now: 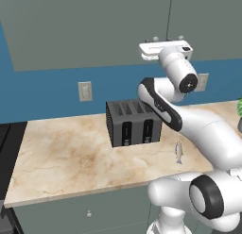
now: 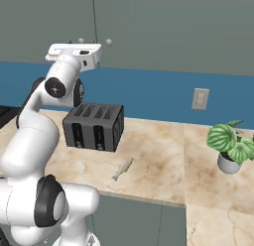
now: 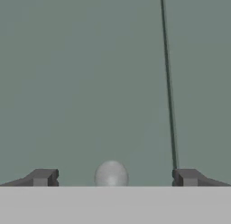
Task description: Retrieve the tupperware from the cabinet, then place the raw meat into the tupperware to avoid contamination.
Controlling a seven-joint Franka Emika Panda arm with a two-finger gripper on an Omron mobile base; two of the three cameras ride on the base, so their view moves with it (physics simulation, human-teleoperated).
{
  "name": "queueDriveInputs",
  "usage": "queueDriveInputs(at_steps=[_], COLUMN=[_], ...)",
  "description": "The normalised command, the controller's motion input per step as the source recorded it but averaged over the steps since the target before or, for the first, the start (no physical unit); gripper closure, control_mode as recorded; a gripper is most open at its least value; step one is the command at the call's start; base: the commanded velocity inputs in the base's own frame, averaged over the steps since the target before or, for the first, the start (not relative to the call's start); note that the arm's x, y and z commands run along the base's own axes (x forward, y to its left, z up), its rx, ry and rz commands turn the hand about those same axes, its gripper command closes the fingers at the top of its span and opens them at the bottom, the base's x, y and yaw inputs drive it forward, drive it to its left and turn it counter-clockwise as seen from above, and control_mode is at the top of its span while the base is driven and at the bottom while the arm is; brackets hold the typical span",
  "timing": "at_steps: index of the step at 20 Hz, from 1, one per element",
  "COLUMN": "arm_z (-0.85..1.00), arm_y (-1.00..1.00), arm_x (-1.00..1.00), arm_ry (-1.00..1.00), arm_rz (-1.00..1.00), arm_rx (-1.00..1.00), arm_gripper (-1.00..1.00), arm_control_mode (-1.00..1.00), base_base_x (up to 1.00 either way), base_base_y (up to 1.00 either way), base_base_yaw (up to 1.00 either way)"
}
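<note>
Up close, the hand view has a round pale knob (image 3: 111,174) sitting between the wide-open fingertips (image 3: 43,177) of the hand (image 3: 113,178), against the cabinet (image 3: 81,74) door. Base views add the raw meat (image 1: 178,152) on the counter (image 1: 71,153) beside the toaster (image 1: 133,121), arm raised high.

The marble counter (image 2: 163,146) bears a toaster (image 2: 93,126), raw meat (image 2: 122,169), apparently a potted plant (image 2: 229,146).

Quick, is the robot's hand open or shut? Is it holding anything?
Gripper: open, holding nothing. Its fingers stand wide on either side of the cabinet door's round knob, not yet closed on it.
</note>
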Motion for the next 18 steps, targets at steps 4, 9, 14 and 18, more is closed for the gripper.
queueDriveInputs(at_steps=[4,9,14,18], arm_z=[0.00,-0.02,0.00,0.00], arm_y=[0.00,0.00,0.00,0.00], arm_x=[0.27,0.23,0.24,0.28], arm_ry=[0.00,0.00,0.00,0.00], arm_rz=[0.00,0.00,0.00,0.00], arm_rx=[0.00,0.00,0.00,0.00], arm_gripper=[-1.00,-1.00,-1.00,-1.00], arm_control_mode=[-1.00,-1.00,-1.00,-1.00], base_base_x=[0.00,0.00,0.00,0.00], base_base_y=[0.00,0.00,0.00,0.00], base_base_yaw=[0.00,0.00,0.00,0.00])
